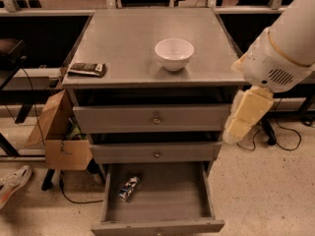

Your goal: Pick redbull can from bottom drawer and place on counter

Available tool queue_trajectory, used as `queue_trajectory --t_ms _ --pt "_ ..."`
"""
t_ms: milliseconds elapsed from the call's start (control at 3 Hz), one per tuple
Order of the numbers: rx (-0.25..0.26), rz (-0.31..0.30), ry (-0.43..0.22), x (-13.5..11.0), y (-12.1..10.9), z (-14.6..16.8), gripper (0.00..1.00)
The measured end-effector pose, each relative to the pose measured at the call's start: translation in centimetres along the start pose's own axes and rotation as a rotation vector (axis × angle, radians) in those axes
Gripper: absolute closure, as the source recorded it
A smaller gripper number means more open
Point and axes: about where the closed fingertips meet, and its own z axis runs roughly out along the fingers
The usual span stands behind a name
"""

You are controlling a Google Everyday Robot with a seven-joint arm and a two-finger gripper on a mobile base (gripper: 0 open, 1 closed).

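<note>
The redbull can (129, 188) lies on its side at the left of the open bottom drawer (162, 205), silver and blue. The drawer is pulled out at the foot of the grey cabinet. The counter (128, 43) is the cabinet's flat grey top. My arm (285, 48) comes in from the upper right, and its cream gripper (243, 117) hangs beside the cabinet's right edge, level with the top drawer, well above and right of the can. The gripper holds nothing that I can see.
A white bowl (174, 53) stands on the counter's middle right and a dark flat packet (87, 69) at its left edge. Two shallower drawers (156, 118) are slightly ajar. A cardboard box (59, 136), cables and a shoe (12, 183) are on the floor at left.
</note>
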Motion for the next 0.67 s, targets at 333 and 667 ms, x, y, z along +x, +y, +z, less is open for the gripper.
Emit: queue_trajectory --t_ms 333,667 --pt "-0.067 0.052 -0.043 -2.6 2.1 5.4 0.00" --pt "-0.130 0.165 -0.091 -4.6 5.1 12.1 0.00"
